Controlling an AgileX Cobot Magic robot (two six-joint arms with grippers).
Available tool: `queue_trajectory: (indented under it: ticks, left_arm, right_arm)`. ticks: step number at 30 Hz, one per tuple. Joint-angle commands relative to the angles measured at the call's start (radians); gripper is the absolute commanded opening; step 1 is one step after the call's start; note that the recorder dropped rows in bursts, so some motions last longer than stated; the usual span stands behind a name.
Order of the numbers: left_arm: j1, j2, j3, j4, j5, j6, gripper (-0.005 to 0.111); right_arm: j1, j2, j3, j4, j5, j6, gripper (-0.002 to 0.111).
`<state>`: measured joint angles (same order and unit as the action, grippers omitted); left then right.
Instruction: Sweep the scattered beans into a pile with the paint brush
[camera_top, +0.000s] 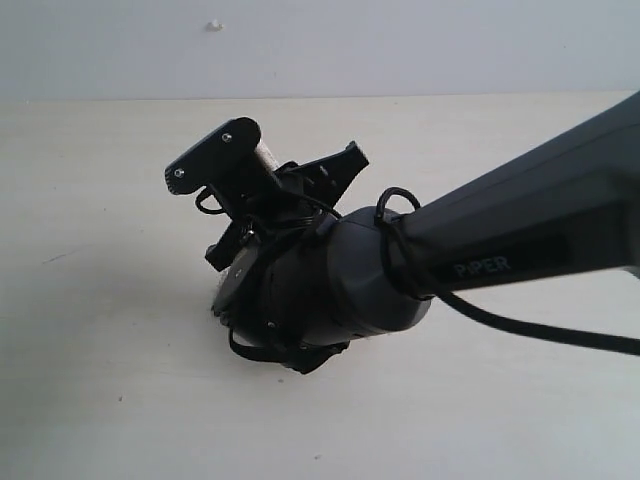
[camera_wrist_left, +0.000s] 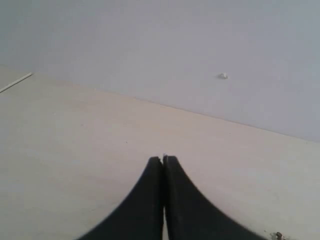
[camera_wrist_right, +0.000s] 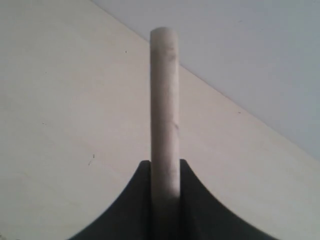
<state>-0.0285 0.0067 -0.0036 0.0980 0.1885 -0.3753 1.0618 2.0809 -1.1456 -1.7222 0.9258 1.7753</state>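
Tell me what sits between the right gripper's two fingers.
The paint brush: its pale handle is clamped between the fingers of the right gripper, as the right wrist view shows.

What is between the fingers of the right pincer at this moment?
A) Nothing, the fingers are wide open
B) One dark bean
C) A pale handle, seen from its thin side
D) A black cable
C: in the right wrist view the right pincer is closed on the pale handle of the paint brush, which sticks out straight beyond the fingertips.
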Motion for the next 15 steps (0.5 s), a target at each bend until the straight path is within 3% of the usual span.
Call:
queue_trajectory:
  ticks: [1,7,15]
  left_arm:
    - [-0.007,-0.007,0.004,-0.004,-0.002,0.002,0.0]
    - [-0.007,-0.007,0.004,-0.004,-0.002,0.002,0.0]
    - [-0.007,-0.007,0.004,-0.004,-0.002,0.002,0.0]
  right_arm:
    - [-0.005,-0.007,0.002,-0.022,-0.002,0.028,0.0]
    - [-0.006,0.006,0.002,-0.016,0.1,-0.009,0.0]
    - [-0.006,0.058,0.002,-0.022,0.062,0.014,0.0]
